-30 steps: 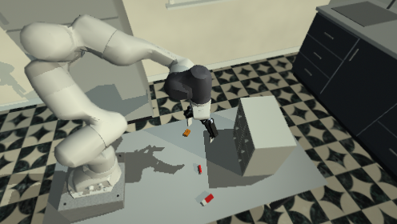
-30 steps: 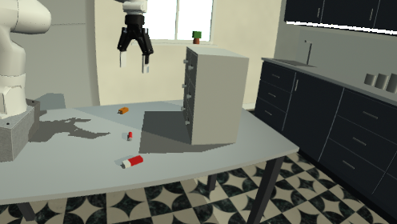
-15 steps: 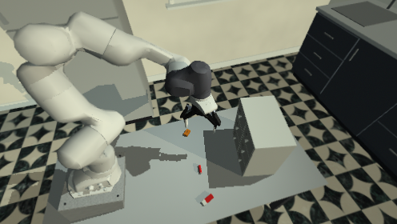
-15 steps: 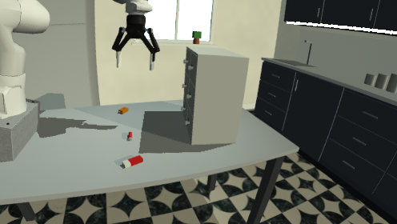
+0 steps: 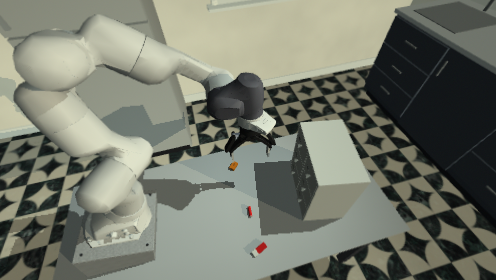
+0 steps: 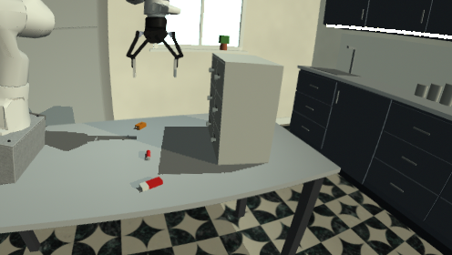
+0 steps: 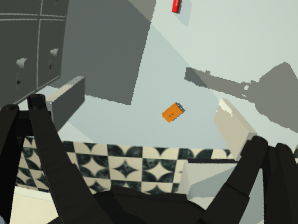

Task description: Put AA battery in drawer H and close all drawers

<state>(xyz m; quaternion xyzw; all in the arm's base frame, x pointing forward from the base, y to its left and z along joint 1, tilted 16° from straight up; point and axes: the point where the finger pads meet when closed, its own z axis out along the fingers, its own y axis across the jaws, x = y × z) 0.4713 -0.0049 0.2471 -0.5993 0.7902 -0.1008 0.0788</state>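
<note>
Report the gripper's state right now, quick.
Gripper: wide open, holding nothing, hanging high above the table near the chest.
</note>
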